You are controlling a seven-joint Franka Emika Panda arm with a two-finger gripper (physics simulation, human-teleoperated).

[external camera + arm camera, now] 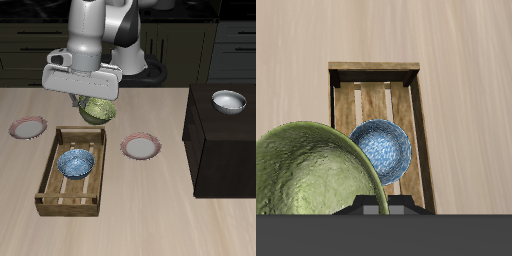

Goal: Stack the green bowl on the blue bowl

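Simulated tabletop scene, seen from an outside camera and from the wrist camera; claw (pixel 88 103) raised off the table, clenched on the rim of the green bowl (pixel 98 110); green bowl carried in the air, tilted, hanging just under the claw; mottled yellow-green inside filling much of the wrist view (pixel 311 175), close against the claw's dark body.

Below the claw and a little toward the table's front edge, a slatted wooden tray (pixel 45 190); inside it, resting on the slats, the blue bowl (pixel 76 163), upright, with a pale speckled blue-white inside; seen from the wrist (pixel 383 150), sitting in the tray (pixel 374 72) just beyond the green bowl's rim, not touching it; green bowl higher than the blue bowl and off to its back side, not straight over it.

Beside the tray, level with the claw's drop line, a flat pink-rimmed plate (pixel 140 147); on the tray's other side, a second pink-rimmed plate (pixel 27 127); well away from the claw, a dark cabinet block (pixel 225 150) with a white-grey bowl (pixel 229 100) on top; light wooden table (pixel 150 225) under everything.
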